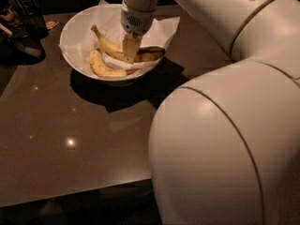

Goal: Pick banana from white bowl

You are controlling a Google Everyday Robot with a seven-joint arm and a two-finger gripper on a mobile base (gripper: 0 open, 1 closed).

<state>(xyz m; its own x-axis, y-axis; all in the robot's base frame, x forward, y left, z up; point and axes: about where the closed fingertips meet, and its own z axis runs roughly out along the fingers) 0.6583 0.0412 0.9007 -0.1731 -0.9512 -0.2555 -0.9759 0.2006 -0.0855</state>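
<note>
Yellow on white in the camera view: the banana (pixel 110 46) lies in the white bowl (pixel 66 34), greenish stem pointing up-left, bruised end right, long axis slanting across. Your claw (pixel 129 50) sits over its middle; clamped or not, I cannot tell. Grasp or lift step, I'd judge. Next: once it is secure, lift straight up.

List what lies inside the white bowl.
A paper liner, a bruised banana and a paler banana beside it. The end effector sits over the bruised banana's middle, hiding that part; the liner covers the bottom of the bowl.
</note>
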